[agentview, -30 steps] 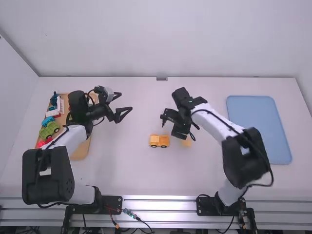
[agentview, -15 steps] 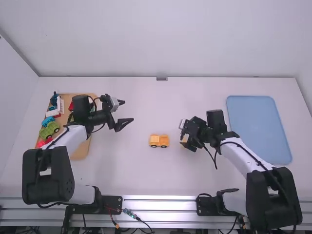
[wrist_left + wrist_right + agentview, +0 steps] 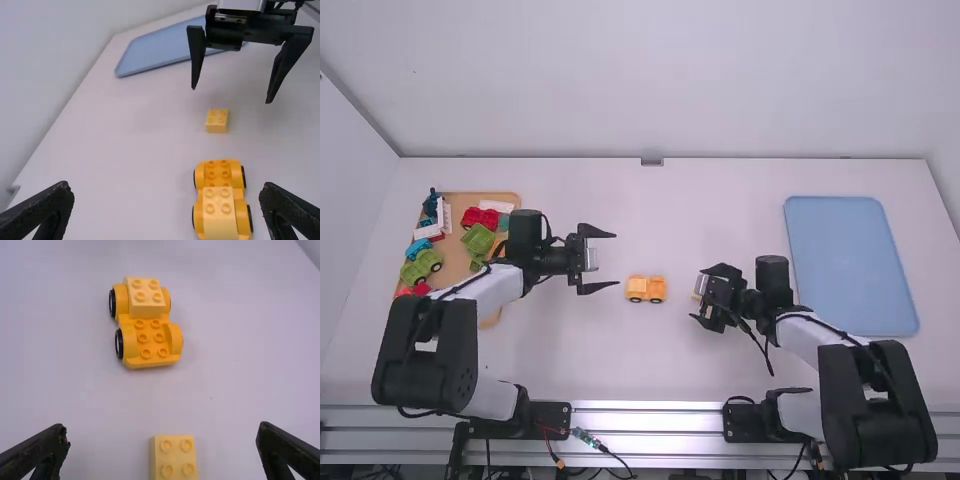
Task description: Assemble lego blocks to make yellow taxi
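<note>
Yellow car base (image 3: 150, 346), topped at one end by a paler block (image 3: 147, 307), stands between my left gripper (image 3: 617, 259) and right gripper (image 3: 699, 294), both spread wide; I see a loose brick (image 3: 173, 458) near the right one.

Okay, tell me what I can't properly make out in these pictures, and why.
- Right wrist view: near end of the loose yellow block, cut off by the bottom edge.
- Left wrist view: near end of the yellow car, cut off by the bottom edge; part of the blue tray, behind the right hand.
- High view: part of the tan board, under the left arm.
</note>
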Controlling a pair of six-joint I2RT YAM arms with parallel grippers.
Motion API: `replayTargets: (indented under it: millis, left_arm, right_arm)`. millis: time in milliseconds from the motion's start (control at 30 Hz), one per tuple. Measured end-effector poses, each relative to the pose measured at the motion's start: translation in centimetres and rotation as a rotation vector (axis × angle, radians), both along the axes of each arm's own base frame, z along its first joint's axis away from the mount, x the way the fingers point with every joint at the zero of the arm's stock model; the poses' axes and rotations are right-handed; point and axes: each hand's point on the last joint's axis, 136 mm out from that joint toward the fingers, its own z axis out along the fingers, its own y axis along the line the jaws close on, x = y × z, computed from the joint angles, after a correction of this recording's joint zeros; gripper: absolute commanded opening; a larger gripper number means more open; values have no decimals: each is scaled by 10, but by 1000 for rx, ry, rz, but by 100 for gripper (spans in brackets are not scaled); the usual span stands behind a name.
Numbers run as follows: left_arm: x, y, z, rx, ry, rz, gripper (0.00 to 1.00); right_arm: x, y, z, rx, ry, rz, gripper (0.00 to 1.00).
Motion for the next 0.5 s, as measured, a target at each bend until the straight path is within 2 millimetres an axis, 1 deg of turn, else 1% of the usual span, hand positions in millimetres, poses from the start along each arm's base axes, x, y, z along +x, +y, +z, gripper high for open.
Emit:
replayTargets:
  millis: [67,100,167,233,367,500]
  left_arm:
    - [1,-5,-7,-14,-14,-30,99]
    - [3,-7,-11,-30,-20,-46,99]
    - [6,-8,-14,-48,-29,-58,99]
    - [9,-11,-21,-85,-21,-81,99]
    - [9,-12,-29,-116,36,-89,99]
    - [6,-13,-31,-132,77,-97,99]
  right_arm:
    - [4,-6,-5,26,6,-4,99]
    - [4,-9,-12,38,30,-7,99]
    - [4,-11,-19,50,58,-11,99]
    - [6,-14,-33,66,112,-6,100]
    - [14,-9,-40,93,141,33,99]
    - [22,-7,-40,121,151,72,97]
